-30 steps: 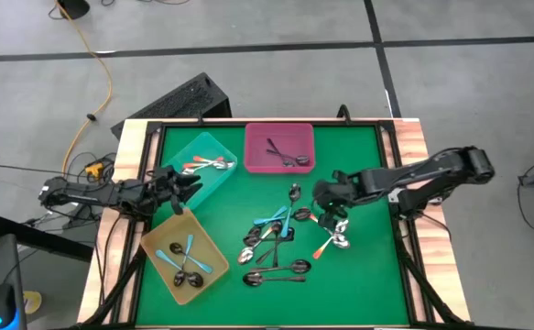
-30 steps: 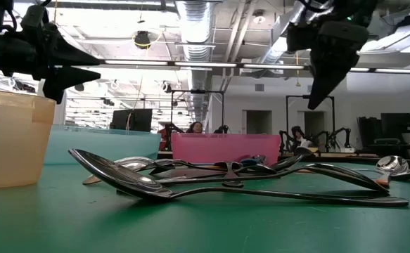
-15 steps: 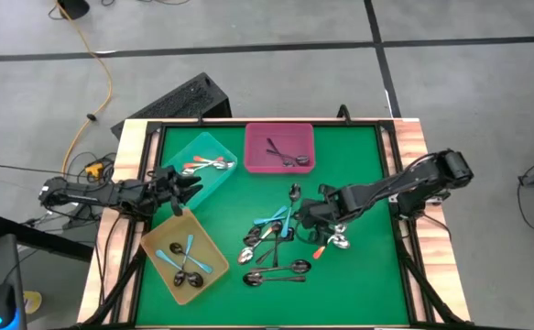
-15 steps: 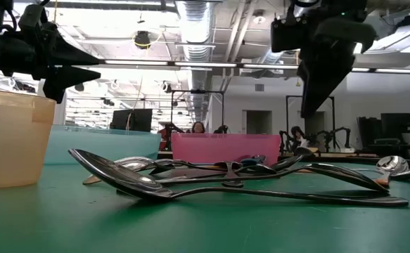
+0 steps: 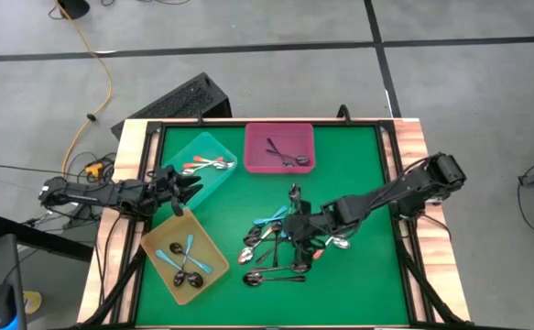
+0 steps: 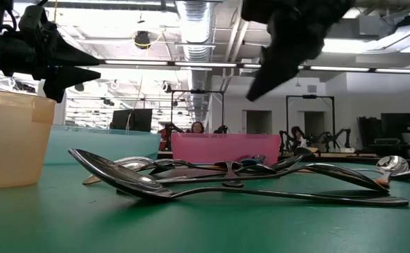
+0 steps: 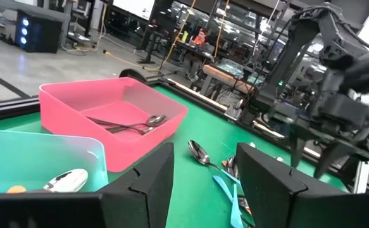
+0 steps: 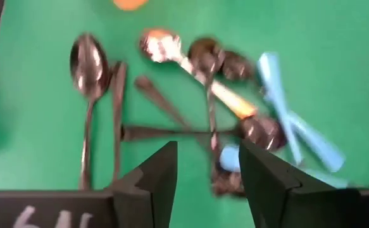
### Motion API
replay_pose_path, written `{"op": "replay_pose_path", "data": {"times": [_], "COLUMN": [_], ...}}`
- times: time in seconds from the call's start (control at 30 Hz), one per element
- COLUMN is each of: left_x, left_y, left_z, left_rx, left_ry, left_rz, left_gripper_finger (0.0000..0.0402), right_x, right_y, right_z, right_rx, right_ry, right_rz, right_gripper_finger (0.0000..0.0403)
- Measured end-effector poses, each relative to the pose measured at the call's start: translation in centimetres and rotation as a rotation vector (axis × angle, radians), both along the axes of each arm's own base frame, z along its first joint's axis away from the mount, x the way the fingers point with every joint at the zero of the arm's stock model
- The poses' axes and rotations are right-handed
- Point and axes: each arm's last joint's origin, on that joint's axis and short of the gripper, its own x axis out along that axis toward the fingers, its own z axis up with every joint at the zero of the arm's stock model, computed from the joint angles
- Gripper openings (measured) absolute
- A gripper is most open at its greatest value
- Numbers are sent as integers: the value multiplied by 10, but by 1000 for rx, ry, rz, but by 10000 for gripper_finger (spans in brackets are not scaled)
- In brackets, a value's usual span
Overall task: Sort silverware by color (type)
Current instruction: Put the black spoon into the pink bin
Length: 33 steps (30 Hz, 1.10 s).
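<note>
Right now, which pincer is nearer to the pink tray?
The right. The right pincer hovers open over the loose spoon pile, just in front of the pink tray. The left pincer sits farther off, past the teal tray.

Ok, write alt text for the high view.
The right gripper hangs over a loose pile of spoons on the green table. The left gripper waits beside the teal tray; pink and yellow trays hold sorted spoons.

3 trays (image 5: 280, 145) are sitting out (teal, pink, yellow); 2 arms are showing; the piled spoons (image 5: 276, 246) are resisting exact counting.
</note>
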Motion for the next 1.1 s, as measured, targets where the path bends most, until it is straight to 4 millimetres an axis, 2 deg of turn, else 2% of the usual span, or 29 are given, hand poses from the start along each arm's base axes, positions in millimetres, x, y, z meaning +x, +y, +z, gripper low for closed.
{"op": "replay_pose_path", "data": {"times": [0.33,0.47,0.53,0.77,1.1], "left_x": [0,0,0,1,3], "left_y": [0,0,0,0,0], "left_z": [0,0,0,-1,-3], "left_rx": [25,22,22,16,16], "left_ry": [11,9,9,19,45], "left_rz": [5,-2,-2,6,-6], "left_gripper_finger": [158,158,158,158,158], "right_x": [-13,-13,-5,5,13], "right_y": [39,48,53,59,58], "right_z": [-2,-14,-16,-40,-57], "right_rx": [25,16,37,1,-21], "right_ry": [-1,25,-19,62,95], "right_rz": [118,139,139,180,196], "right_gripper_finger": [179,178,179,179,178]}}
